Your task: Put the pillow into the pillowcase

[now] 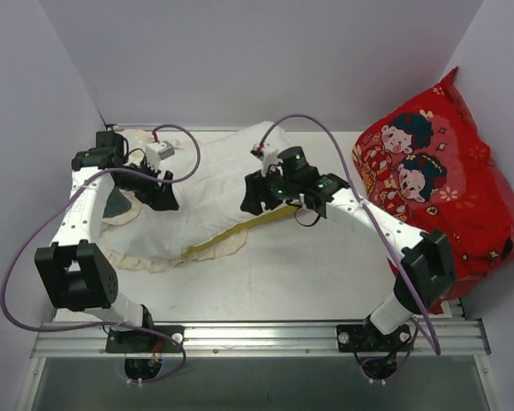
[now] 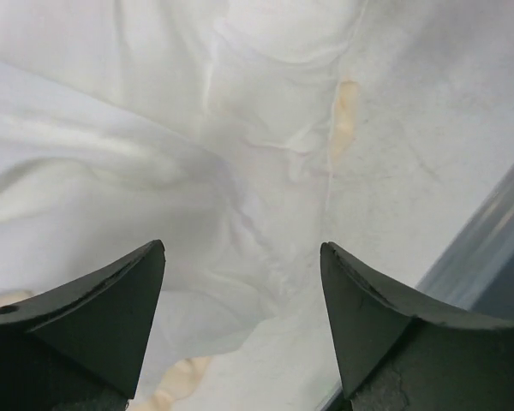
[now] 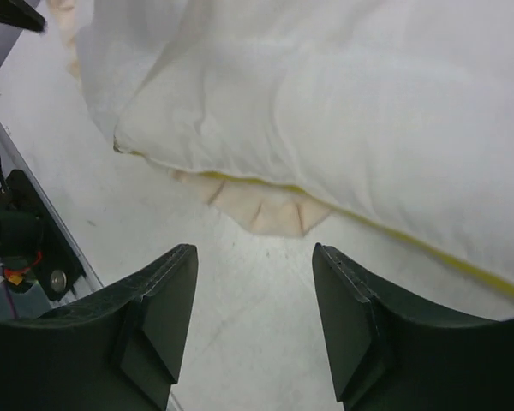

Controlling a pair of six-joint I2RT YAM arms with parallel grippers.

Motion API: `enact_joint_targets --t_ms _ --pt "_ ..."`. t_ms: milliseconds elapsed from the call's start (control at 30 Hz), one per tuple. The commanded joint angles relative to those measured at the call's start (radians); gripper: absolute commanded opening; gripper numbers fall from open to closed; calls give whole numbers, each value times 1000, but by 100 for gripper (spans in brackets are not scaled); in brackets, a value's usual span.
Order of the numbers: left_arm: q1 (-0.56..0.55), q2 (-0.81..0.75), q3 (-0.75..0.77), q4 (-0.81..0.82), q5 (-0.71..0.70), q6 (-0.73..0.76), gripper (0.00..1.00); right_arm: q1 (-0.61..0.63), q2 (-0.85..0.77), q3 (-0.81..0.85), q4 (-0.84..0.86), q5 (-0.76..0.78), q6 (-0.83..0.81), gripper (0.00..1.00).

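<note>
Right gripper (image 3: 255, 248) and left gripper (image 2: 242, 244) both spread wide, pinching nothing.
Pillow (image 3: 368, 111) fills the right view's upper frame, yellow edge nearest my jaws, pillowcase (image 3: 265, 210) frill peeking beneath; I judge the right stands ready to push, the left over white cloth (image 2: 111, 171) to lift the opening.

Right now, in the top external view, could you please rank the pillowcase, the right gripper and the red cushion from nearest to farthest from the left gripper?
Measured from the left gripper:
1. pillowcase: its fabric lies right below the gripper, on the left side.
2. right gripper: across the pillow, near the middle.
3. red cushion: far over on the right side.
</note>
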Motion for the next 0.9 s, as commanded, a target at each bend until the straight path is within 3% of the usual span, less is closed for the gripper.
enact_joint_targets --t_ms 0,133,267,433,567,733,867 --pt "-85 -126 -13 115 -141 102 82 -26 -72 -168 -155 -31 155 56" --pt "-317 -191 -194 271 -272 106 83 -96 -120 -303 -81 -51 382 54" --pt "-445 -180 -279 405 -402 95 83 -141 -97 -367 -20 -103 527 55" --pt "-462 -84 -268 479 -459 42 77 -121 -28 -409 159 -97 665 55" --pt "-462 -4 -257 479 -429 37 69 -69 34 -377 204 -16 688 55" --pt "-453 62 -228 457 -407 11 40 -18 205 -306 242 27 762 53" --pt "-445 97 -179 410 -318 -9 29 14 261 -314 301 79 796 54"
